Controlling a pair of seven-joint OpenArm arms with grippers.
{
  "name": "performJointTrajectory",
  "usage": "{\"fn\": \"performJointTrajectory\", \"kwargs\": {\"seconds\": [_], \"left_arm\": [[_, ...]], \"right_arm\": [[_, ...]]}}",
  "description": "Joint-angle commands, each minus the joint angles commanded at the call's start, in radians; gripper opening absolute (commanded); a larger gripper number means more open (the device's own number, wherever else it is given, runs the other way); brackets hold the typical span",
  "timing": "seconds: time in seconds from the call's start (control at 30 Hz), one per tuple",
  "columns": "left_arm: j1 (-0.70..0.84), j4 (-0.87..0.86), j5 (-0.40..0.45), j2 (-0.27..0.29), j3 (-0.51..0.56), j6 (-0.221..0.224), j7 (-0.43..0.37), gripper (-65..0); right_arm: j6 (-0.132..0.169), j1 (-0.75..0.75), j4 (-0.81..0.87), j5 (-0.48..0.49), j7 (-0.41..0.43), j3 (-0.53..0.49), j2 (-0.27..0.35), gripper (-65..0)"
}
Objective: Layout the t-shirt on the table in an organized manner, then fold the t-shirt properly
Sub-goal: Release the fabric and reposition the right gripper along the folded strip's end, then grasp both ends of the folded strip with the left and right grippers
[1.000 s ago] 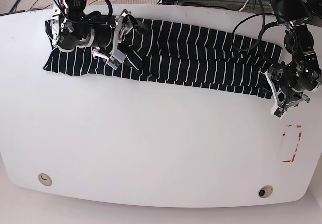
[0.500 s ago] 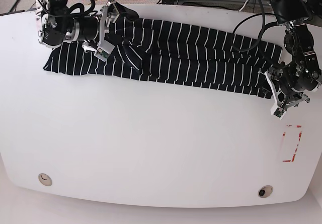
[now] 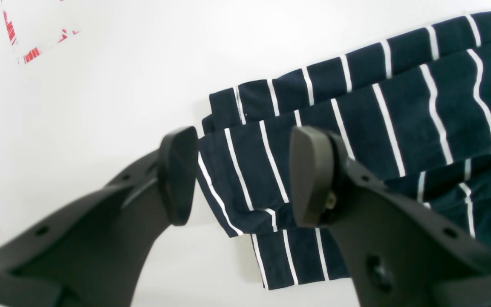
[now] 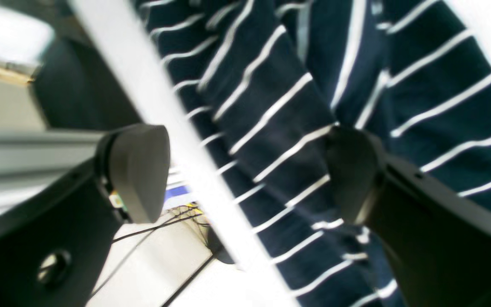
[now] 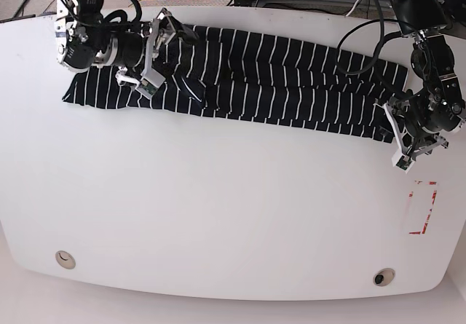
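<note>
striped t-shirt (image 5: 277, 84) unmoved, spread right hand (image 5: 154, 54) now slightly lower, spread left hand (image 5: 398, 140) unchanged

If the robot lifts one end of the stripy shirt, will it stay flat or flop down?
Probably flop: the shirt already lies in soft folds and wrinkles. It likely slides easily too, since the table looks glossy. The left tool sits open at its layered corner.

Right wrist view (image 4: 245, 153) blurred
</note>
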Motion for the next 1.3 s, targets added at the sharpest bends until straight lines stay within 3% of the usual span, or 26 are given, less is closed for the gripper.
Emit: {"fn": "performJointTrajectory", "kwargs": {"seconds": [0.2, 0.6, 0.87, 1.07, 1.3], "left_arm": [[0.0, 0.0, 0.0, 0.0, 0.0, 0.0, 0.0, -32.6], [0.0, 0.0, 0.0, 0.0, 0.0, 0.0, 0.0, -32.6], [0.0, 0.002, -0.006, 0.002, 0.0, 0.0, 0.0, -32.6], [0.0, 0.035, -0.008, 0.003, 0.0, 0.0, 0.0, -32.5], [0.002, 0.089, -0.008, 0.031, 0.0, 0.0, 0.003, -32.5]], "right_arm": [[0.0, 0.012, -0.009, -0.127, 0.0, -0.006, -0.075, -10.5], [0.0, 0.015, -0.054, -0.244, 0.006, -0.052, -0.107, -10.5], [0.0, 0.017, -0.158, -0.261, 0.129, -0.091, -0.103, -10.5], [0.0, 0.035, -0.02, -0.255, 0.104, -0.072, -0.1, -10.5], [0.0, 0.095, 0.014, -0.253, 0.005, 0.006, -0.107, -10.5]]}}
